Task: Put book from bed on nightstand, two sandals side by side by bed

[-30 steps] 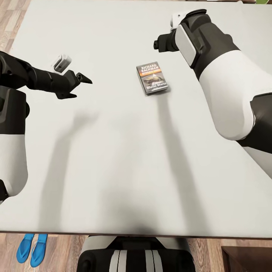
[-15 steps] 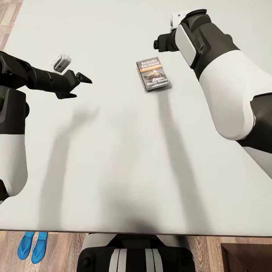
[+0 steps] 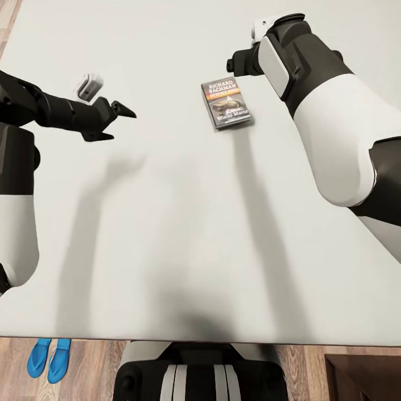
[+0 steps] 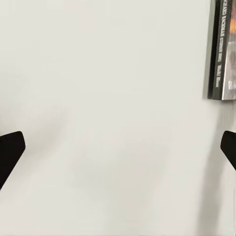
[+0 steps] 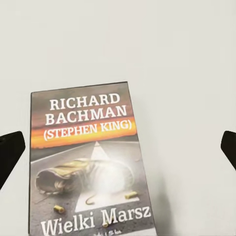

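The book (image 3: 225,104) lies flat on the off-white mattress of the bed (image 3: 184,223), its dark cover with white lettering and an orange band facing up. My right gripper (image 3: 235,61) hovers just beyond the book's far edge, open. In the right wrist view the book (image 5: 88,167) lies between and ahead of the spread fingertips (image 5: 10,152). My left gripper (image 3: 118,122) hangs open over bare mattress to the book's left; its wrist view catches the book's edge (image 4: 223,49). The two sandals (image 3: 49,359), bright blue, lie side by side on the floor by the bed's near edge.
Wood-plank floor (image 3: 89,370) runs along the bed's near edge. A dark-brown nightstand corner (image 3: 362,379) shows at the lower right. My own base (image 3: 197,373) stands against the bed's edge. Bare mattress spreads around the book.
The whole view has shifted, so the book and the bed's edge sit a little higher in the picture. The left gripper has risen slightly. Both grippers stay open.
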Tool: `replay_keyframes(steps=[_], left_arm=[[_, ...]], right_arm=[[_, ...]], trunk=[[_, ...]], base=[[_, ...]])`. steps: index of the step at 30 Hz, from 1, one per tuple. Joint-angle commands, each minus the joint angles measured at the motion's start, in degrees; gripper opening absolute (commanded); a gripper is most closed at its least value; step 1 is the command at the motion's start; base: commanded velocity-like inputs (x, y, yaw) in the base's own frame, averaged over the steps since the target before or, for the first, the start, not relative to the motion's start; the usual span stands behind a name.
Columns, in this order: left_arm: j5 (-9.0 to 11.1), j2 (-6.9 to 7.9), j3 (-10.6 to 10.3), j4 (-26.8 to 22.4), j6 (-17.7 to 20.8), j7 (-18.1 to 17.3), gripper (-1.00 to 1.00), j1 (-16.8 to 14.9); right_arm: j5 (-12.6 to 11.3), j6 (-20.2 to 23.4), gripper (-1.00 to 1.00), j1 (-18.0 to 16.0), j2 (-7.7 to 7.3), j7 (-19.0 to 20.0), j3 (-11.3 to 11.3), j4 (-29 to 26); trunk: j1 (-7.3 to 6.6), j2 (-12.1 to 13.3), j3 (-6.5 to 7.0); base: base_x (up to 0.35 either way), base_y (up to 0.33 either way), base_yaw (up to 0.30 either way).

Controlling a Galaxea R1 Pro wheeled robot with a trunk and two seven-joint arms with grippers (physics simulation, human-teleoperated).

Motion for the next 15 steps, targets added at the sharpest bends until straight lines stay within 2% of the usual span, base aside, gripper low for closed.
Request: replay_keyframes(steps=[1,4,9,12,15], left_arm=[[0.6,0.12,-0.3,0.0,0.1,0.6,1.00,-0.5],[0.7,0.25,-1.1,0.1,0.1,0.6,1.00,-1.4],[0.9,0.40,-3.5,0.4,0.1,0.5,1.00,-2.8],[0.9,0.41,-5.8,1.0,-0.6,0.5,1.00,-3.7],[0.9,0.42,-6.8,1.1,-1.3,0.6,1.00,-4.1]], right_arm=[[0.1,0.3,1.00,0.0,0.00,-0.3,0.3,-0.1],[0.1,0.2,1.00,-0.1,0.00,-1.1,0.3,-0.1],[-0.2,0.0,1.00,-0.9,0.00,-4.8,0.2,-0.2],[-1.6,-0.7,1.00,-2.6,0.00,-7.2,0.1,-0.1],[-2.7,-1.2,1.00,-3.2,0.00,-7.9,0.1,-0.1]], trunk=[[0.00,0.0,-0.12],[0.00,0.0,-0.38],[0.00,0.0,-0.82],[0.00,0.0,-1.09],[0.00,0.0,-1.35]], base=[[0.000,0.000,0.000],[0.000,0.000,0.000],[0.000,0.000,0.000],[0.000,0.000,0.000],[0.000,0.000,0.000]])
